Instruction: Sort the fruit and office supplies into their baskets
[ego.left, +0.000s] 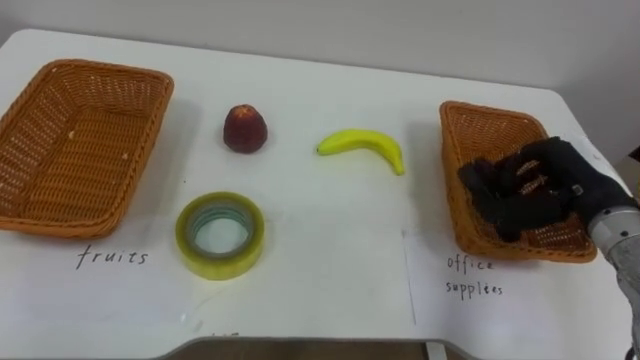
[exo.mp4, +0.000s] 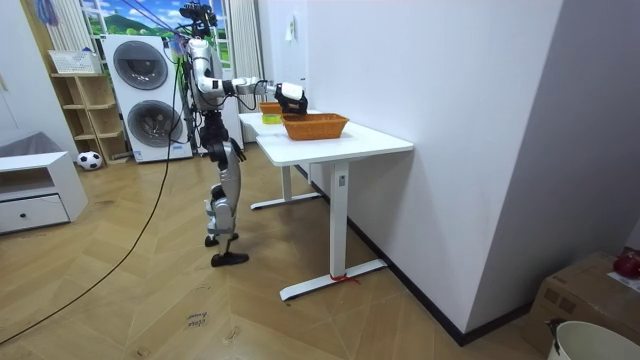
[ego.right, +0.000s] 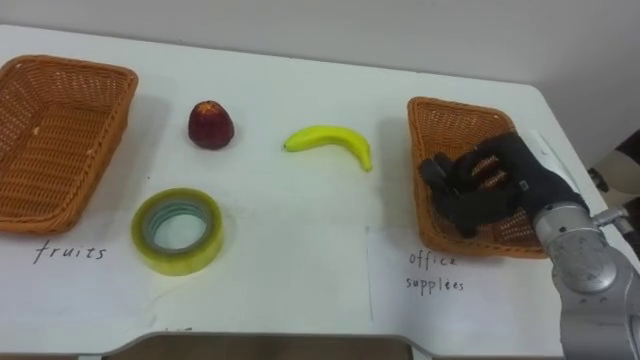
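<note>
A red apple (ego.left: 244, 129) and a yellow banana (ego.left: 365, 145) lie at the middle of the white table (ego.left: 320, 300). Nearer me, a roll of yellowish tape (ego.left: 220, 235) lies flat. One wicker basket (ego.left: 150, 130) stands empty at the left. A smaller wicker basket (ego.left: 455, 150) stands at the right. My right hand (ego.left: 540, 185) hovers over this smaller basket with its dark fingers curled. Whether they hold something I cannot make out. In the room view I stand at the table's long side with that hand (exo.mp4: 290, 97) stretched over the basket (exo.mp4: 315, 126).
A handwritten word marks the table in front of each basket. The table's far edge meets a white wall, and its near edge runs close below the tape. In the room view, washing machines (exo.mp4: 140, 95) stand behind me.
</note>
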